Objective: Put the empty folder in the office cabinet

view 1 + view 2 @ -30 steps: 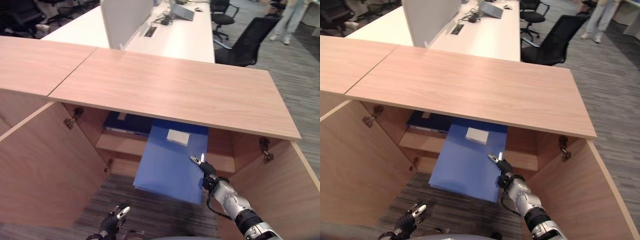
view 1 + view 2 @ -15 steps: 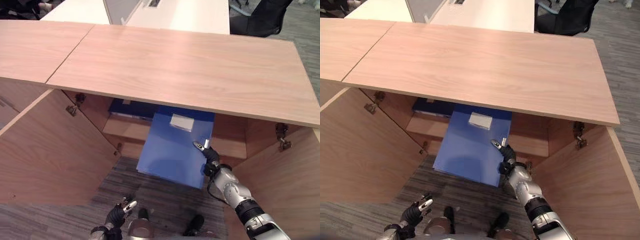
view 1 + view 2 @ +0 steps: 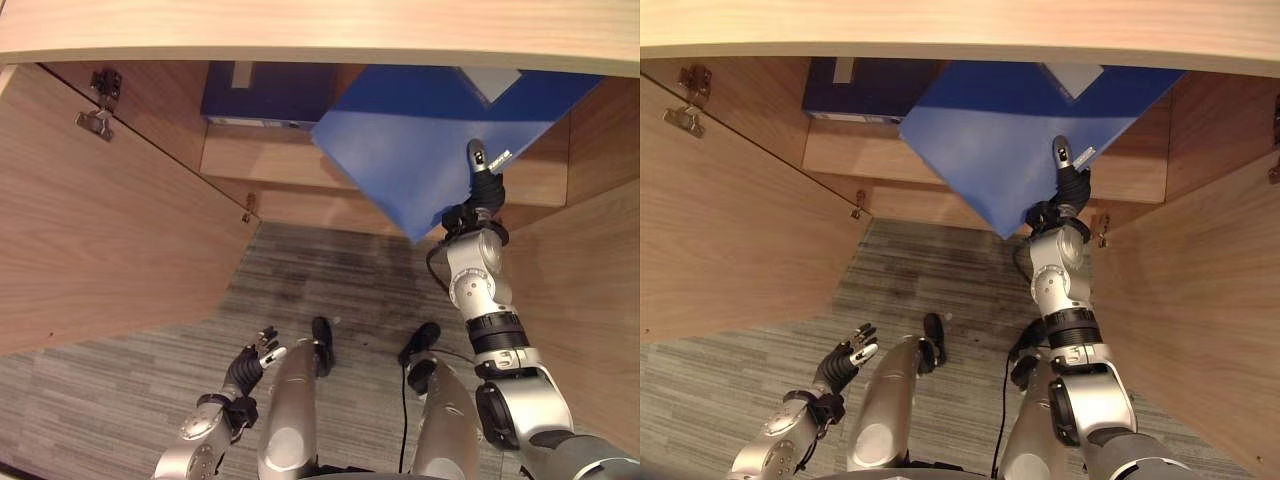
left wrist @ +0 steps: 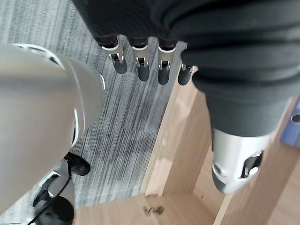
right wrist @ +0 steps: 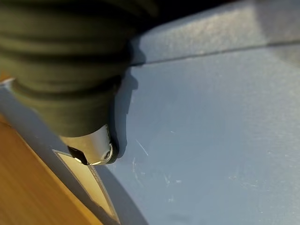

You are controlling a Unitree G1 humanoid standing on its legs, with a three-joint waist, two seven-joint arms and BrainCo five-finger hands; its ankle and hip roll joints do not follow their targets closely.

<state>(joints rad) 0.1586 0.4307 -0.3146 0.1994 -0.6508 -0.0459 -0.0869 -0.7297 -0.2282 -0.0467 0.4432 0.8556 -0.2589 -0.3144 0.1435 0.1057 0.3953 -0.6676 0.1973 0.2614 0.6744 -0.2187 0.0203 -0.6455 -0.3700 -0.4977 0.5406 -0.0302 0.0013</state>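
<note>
The blue folder (image 3: 410, 150) is held tilted at the open cabinet's mouth. Its far end with a pale label (image 3: 492, 82) reaches in under the cabinet top (image 3: 300, 25). My right hand (image 3: 484, 188) grips the folder's near right edge, with the thumb (image 5: 90, 147) pressed on the blue cover (image 5: 211, 117) and the fingers hidden underneath. My left hand (image 3: 250, 366) hangs low over the carpet at the lower left, away from the folder. Its fingers (image 4: 140, 65) are straight and hold nothing.
A dark blue folder lies on the cabinet's wooden shelf (image 3: 275, 165) at the back left. The left door (image 3: 100, 230) and the right door (image 3: 600, 290) stand open on either side. Grey carpet (image 3: 330, 270) lies below the folder.
The camera has tipped down towards the floor. My right hand has kept its hold and carried the folder down and further under the cabinet top. The left hand stays low.
</note>
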